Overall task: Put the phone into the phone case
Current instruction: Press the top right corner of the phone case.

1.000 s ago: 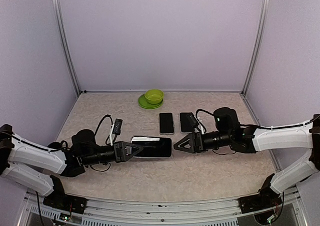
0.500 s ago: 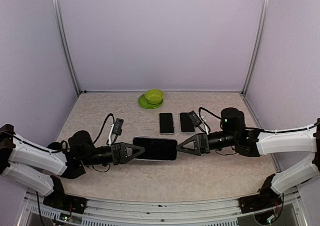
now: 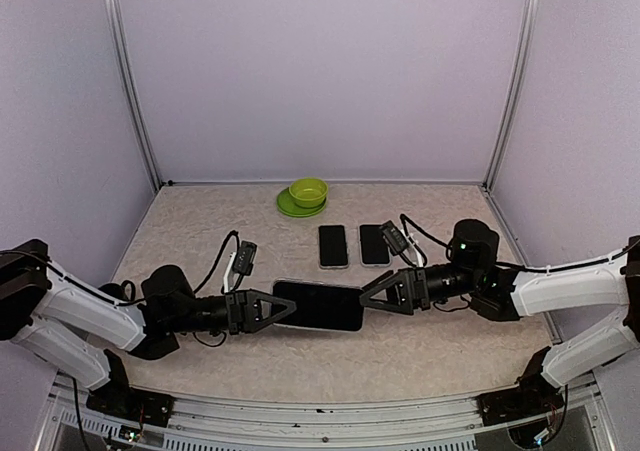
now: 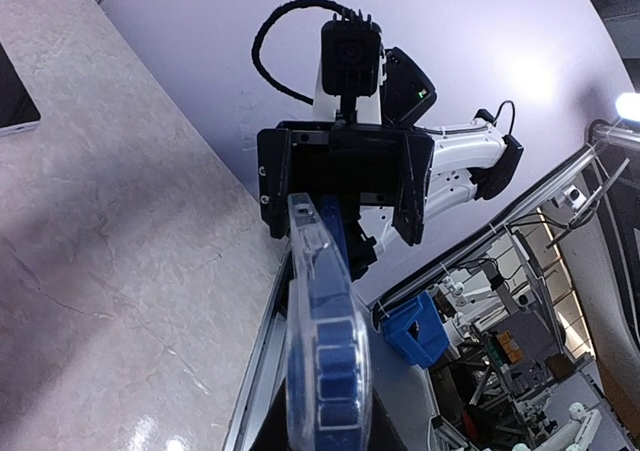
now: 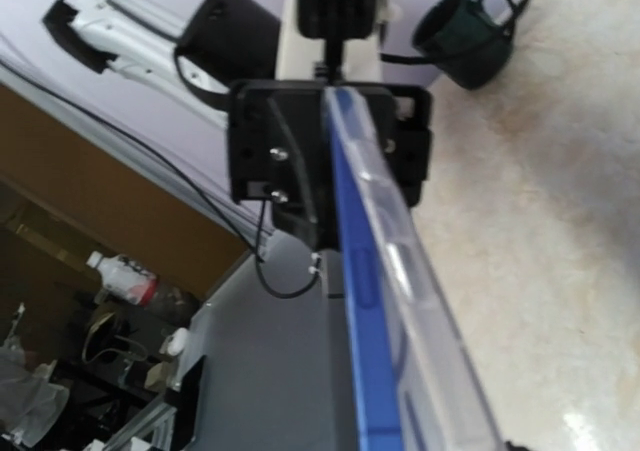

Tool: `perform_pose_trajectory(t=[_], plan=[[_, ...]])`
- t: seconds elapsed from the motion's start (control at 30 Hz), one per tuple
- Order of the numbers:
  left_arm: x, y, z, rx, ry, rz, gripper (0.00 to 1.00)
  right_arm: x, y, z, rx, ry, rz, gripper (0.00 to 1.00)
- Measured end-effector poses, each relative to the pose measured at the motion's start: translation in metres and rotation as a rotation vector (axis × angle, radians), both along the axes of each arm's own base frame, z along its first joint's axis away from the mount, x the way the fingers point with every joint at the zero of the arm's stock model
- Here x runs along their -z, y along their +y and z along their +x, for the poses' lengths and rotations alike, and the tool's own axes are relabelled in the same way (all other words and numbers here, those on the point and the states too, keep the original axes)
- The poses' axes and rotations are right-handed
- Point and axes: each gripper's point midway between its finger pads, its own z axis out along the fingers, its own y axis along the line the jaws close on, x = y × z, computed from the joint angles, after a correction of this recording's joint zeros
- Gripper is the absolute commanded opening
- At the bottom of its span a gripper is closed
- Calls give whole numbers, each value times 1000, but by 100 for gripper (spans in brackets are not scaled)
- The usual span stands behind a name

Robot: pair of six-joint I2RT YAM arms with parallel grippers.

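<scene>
A dark phone hangs tilted above the table between my two arms. In the wrist views it shows edge-on as a blue phone lying in a clear phone case. My left gripper is shut on its left end. My right gripper stands open at its right end. From the left wrist its two fingers stand far wider apart than the cased phone is thick. How far the end reaches in between them is hidden.
Two more dark phones lie flat on the beige table just behind the held one. A green bowl on a green plate sits at the back centre. Purple walls close in the back and sides.
The held phone has travelled to the right and slightly nearer. My left arm stretched after it, and my right arm drew back rightward, keeping to the phone's end.
</scene>
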Motion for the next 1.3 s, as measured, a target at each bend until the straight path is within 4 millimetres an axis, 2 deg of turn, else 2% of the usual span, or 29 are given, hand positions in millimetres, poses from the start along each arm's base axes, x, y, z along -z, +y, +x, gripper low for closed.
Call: perform_pose_trajectory(t=[0.37,0.57,1.13,1.3], plan=[[-2,-2,-2,15,-6,-18,0,-6,0,-7,-31,-12,32,63],[-2,-2,-2,21,-4,-19,0,0,3,-8,-37,1,21,53],[2,-6,-3,31,2,-14,0,6,5,-8,-44,13,14,38],[2,-7,-3,33,1,-16,0,6,5,-7,-43,14,13,29]])
